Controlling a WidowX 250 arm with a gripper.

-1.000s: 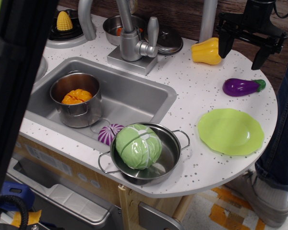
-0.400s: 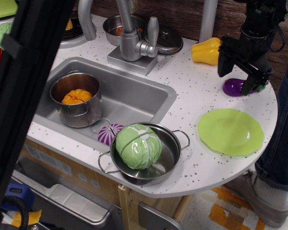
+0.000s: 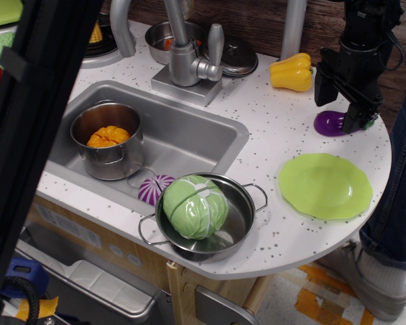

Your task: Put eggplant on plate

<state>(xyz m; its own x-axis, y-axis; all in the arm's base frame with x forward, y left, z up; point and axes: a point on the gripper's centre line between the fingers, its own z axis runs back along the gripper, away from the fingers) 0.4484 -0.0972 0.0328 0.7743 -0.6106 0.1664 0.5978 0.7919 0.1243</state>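
Observation:
The purple eggplant (image 3: pixel 329 123) lies on the white speckled counter at the far right, partly hidden behind my gripper; its rounded left end and green stem end show. My black gripper (image 3: pixel 340 110) hangs straight over it, jaws open, one finger on each side of the eggplant. Whether the fingers touch it I cannot tell. The lime-green plate (image 3: pixel 325 185) lies flat on the counter just in front of the eggplant, nearer the counter's front edge.
A yellow pepper (image 3: pixel 291 72) sits left of the gripper. A steel pan (image 3: pixel 240 220) holds a green cabbage (image 3: pixel 195 206). A purple striped onion toy (image 3: pixel 153 189) lies in the sink (image 3: pixel 189 139), which holds a pot (image 3: pixel 107 141). A person's leg (image 3: pixel 399 203) stands at right.
My gripper came down from above the back of the counter onto the eggplant, and now covers part of it. The eggplant and plate have not moved.

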